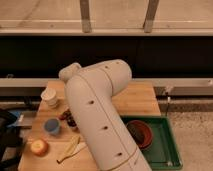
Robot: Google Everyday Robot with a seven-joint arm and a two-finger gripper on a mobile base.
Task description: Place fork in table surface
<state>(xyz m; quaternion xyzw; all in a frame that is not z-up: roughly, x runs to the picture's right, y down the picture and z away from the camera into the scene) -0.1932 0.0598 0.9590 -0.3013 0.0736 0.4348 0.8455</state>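
Note:
The table surface [142, 100] is a light-brown wooden top, and my big white arm [97, 115] rises across its middle. My gripper is almost wholly hidden behind that arm. A dark object [70, 119] shows at the arm's left edge, on the table between the white cup and the blue cup. The fork is hidden; no thin silvery utensil shows anywhere.
A white cup [50, 96] stands at the table's back left, with a blue cup [51, 126] in front of it. An orange round fruit [39, 146] and pale yellow banana-like pieces [70, 149] lie near the front. A green tray [167, 145] holding a dark red bowl [140, 134] sits at the right.

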